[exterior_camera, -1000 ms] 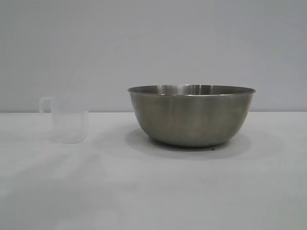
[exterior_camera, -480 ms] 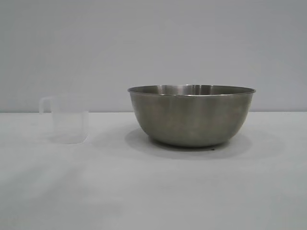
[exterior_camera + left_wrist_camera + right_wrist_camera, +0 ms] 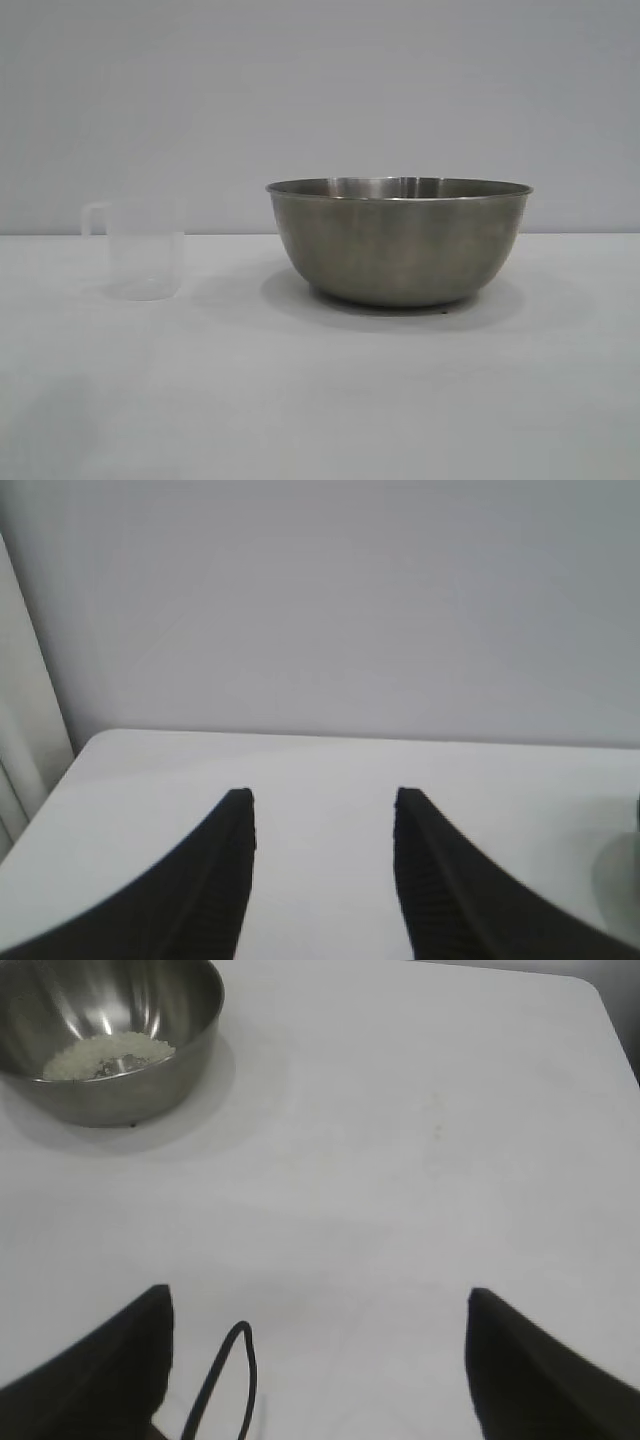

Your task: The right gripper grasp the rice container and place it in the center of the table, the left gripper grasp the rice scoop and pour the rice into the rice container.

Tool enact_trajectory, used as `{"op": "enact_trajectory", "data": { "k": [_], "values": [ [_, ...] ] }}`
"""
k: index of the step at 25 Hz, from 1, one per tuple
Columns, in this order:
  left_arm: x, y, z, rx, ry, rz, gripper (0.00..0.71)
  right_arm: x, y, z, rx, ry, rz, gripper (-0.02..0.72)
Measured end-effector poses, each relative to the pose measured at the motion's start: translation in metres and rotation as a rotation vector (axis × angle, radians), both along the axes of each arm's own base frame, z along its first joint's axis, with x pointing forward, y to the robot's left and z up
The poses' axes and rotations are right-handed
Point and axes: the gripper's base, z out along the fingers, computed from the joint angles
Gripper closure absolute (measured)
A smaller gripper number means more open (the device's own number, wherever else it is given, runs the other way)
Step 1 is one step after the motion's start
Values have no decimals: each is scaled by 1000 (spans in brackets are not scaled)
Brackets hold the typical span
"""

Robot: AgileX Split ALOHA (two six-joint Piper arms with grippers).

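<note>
My left gripper has its jaws partly apart over bare tabletop, nothing between them. My right gripper has its jaws wide apart and empty, with a loop of black cable near one of them. The rice container sits well ahead of those jaws, off to one side, with the rice heaped in its bottom. The rice scoop stands upright beside the container, apart from it and clear of both jaws.
</note>
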Motion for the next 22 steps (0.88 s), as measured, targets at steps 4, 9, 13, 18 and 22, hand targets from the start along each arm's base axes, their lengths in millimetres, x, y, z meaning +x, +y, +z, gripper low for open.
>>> {"op": "enact_trajectory", "data": {
  "k": [4, 9, 13, 18, 22],
  "values": [
    [-7, -3, 0, 4, 5, -30, 450, 0, 0, 0, 0, 0, 0, 148],
    [-25, 2, 3, 53, 9, 35, 450, 0, 0, 0, 0, 0, 0, 148],
    [-49, 10, 16, 43, -14, 142, 450, 0, 0, 0, 0, 0, 0, 148],
    [-79, 9, 14, 29, 83, 166, 450, 0, 0, 0, 0, 0, 0, 148],
    [-92, 7, 5, 5, 144, 156, 450, 0, 0, 0, 0, 0, 0, 148]
  ]
}}
